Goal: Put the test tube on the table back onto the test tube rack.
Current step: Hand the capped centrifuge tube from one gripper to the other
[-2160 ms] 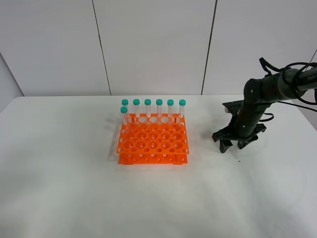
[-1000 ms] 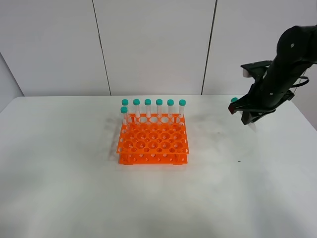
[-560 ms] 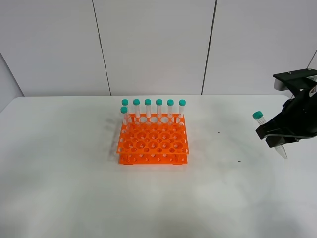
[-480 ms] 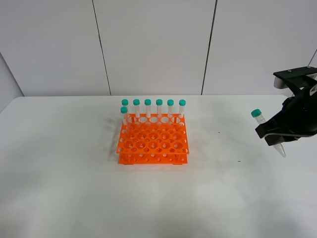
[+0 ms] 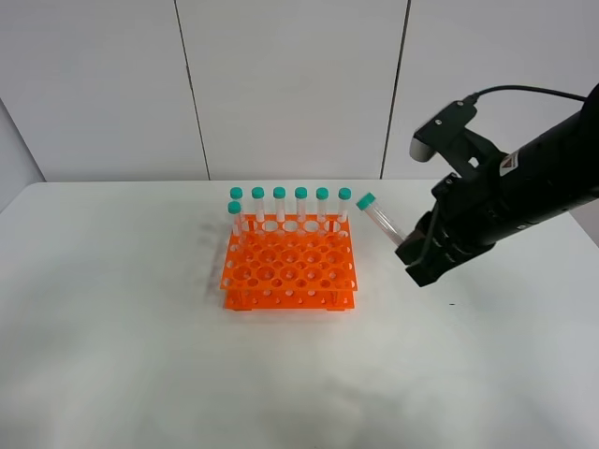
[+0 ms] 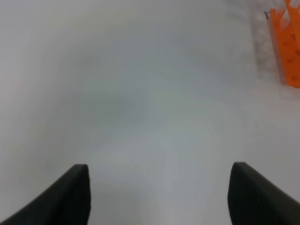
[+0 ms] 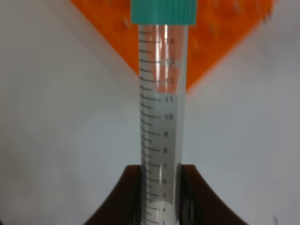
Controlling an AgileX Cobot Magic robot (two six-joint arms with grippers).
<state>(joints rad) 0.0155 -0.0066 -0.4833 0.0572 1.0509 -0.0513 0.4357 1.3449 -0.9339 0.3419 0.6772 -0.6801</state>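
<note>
My right gripper [image 5: 410, 254] is shut on the test tube [image 5: 381, 220], a clear tube with a teal-green cap. It holds the tube tilted in the air, cap end toward the orange test tube rack [image 5: 288, 266], just right of the rack's right edge. In the right wrist view the tube [image 7: 162, 112] runs between the two dark fingers [image 7: 125, 197], with a rack corner [image 7: 220, 42] behind its cap. The rack stands on the white table [image 5: 140, 355]. My left gripper [image 6: 159, 194] is open and empty above bare table; it does not show in the exterior view.
Several identical capped tubes [image 5: 300, 204] stand upright along the rack's back row, and one more [image 5: 235, 217] at the left in the second row. The rack's other holes are empty. A rack corner [image 6: 287, 47] shows at the edge of the left wrist view.
My right arm lifted the tube from the table at the right, swung out to the far right, and has now carried it left to beside the rack's right edge.
</note>
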